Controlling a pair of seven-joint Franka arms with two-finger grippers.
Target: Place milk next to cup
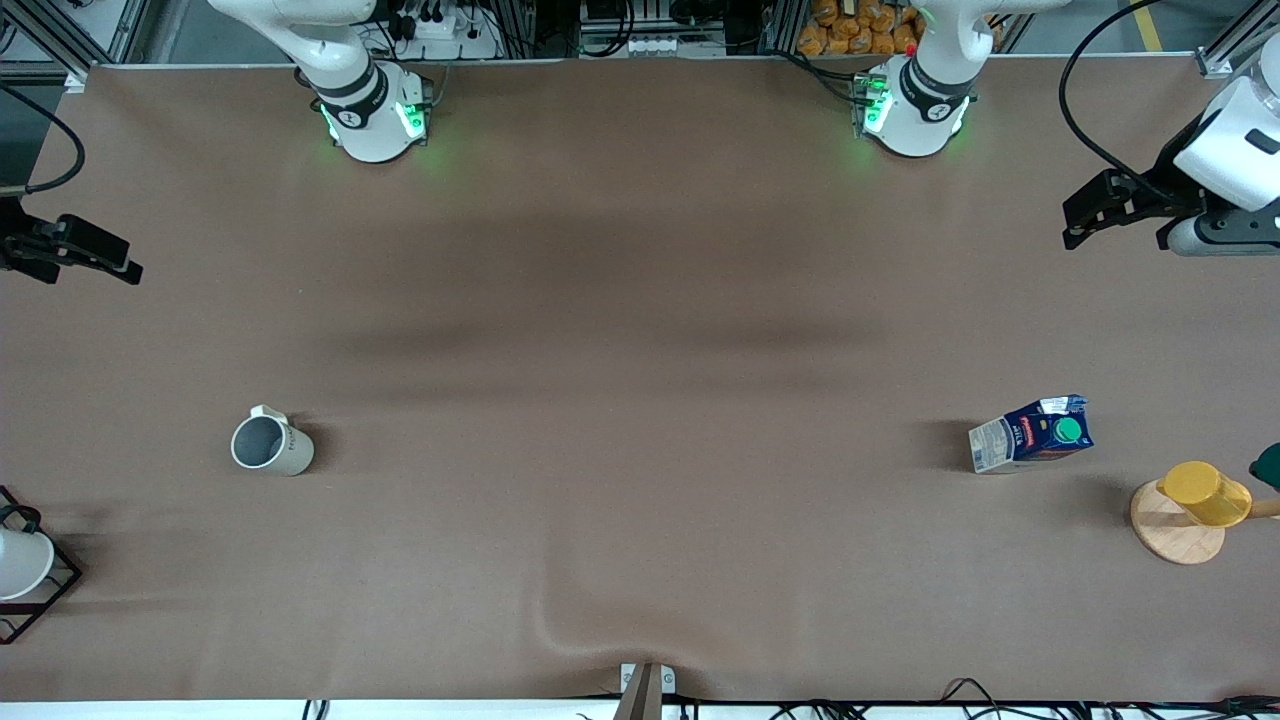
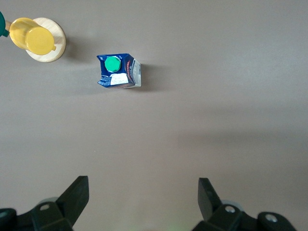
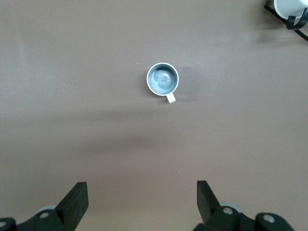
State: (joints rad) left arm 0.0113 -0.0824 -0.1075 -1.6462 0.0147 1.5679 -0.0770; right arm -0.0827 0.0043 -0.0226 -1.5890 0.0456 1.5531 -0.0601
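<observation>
Two grippers: both up over the table, holding nothing
Left gripper (image 1: pixel 1085 222): fingers wide, at 3 o'clock edge
Right gripper (image 1: pixel 100 258): fingers wide, at 9 o'clock edge
Milk (image 1: pixel 1032 434): upright, toward left arm's end, near yellow cup (image 1: pixel 1205 493) on wooden disc (image 1: pixel 1175 530)
Cup (image 1: pixel 270 443): upright, toward right arm's end, well apart from milk

One dark blue gable-top milk carton (image 1: pixel 1032 435); four cups: beige mug (image 1: pixel 271 443), yellow cup (image 1: pixel 1205 493), white cup (image 1: pixel 20 562), dark green cup; one wooden disc (image 1: pixel 1172 531); one black wire rack (image 1: pixel 50 591).
</observation>
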